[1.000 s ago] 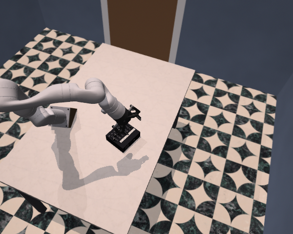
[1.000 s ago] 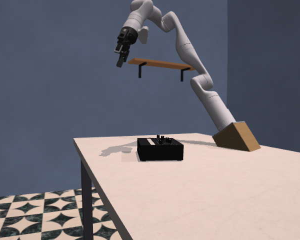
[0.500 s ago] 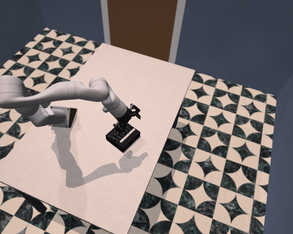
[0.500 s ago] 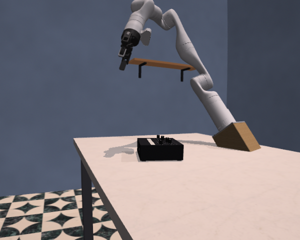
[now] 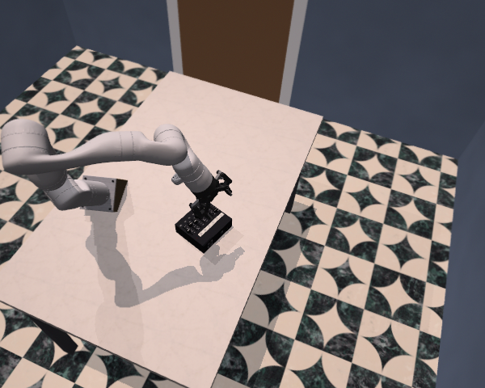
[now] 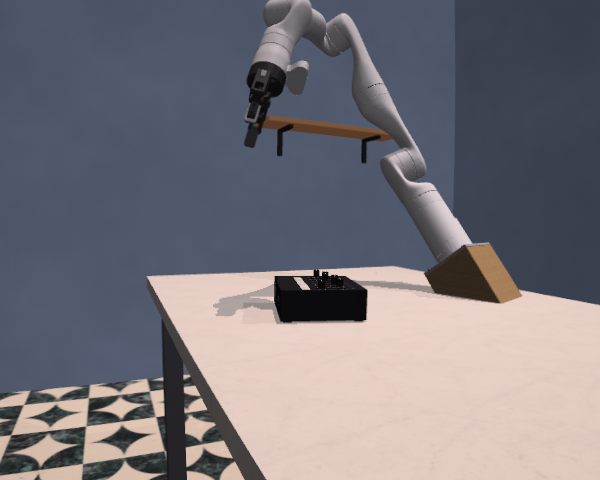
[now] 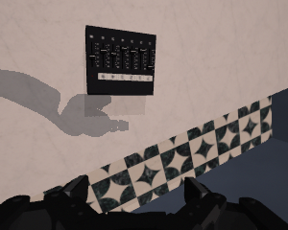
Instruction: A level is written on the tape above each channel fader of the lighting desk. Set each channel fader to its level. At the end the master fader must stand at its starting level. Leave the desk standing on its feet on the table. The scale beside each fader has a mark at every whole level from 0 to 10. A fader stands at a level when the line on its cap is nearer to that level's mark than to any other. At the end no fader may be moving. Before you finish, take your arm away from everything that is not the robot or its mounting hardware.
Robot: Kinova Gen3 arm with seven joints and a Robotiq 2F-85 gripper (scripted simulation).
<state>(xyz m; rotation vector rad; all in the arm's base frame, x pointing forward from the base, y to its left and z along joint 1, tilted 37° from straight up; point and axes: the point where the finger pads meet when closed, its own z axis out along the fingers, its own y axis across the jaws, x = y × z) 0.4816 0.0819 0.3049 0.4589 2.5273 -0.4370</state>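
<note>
Marbled pale table (image 6: 445,392) carries a boxy black lighting desk (image 6: 320,304)

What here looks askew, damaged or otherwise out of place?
Nothing stands out. The lighting desk sits flat on the table, undamaged, and the open gripper hangs well above it, holding nothing.

Top high overhead, exterior low across table (image 6: 445,387), wrist downward, all sharing desk (image 5: 204,227)
</note>
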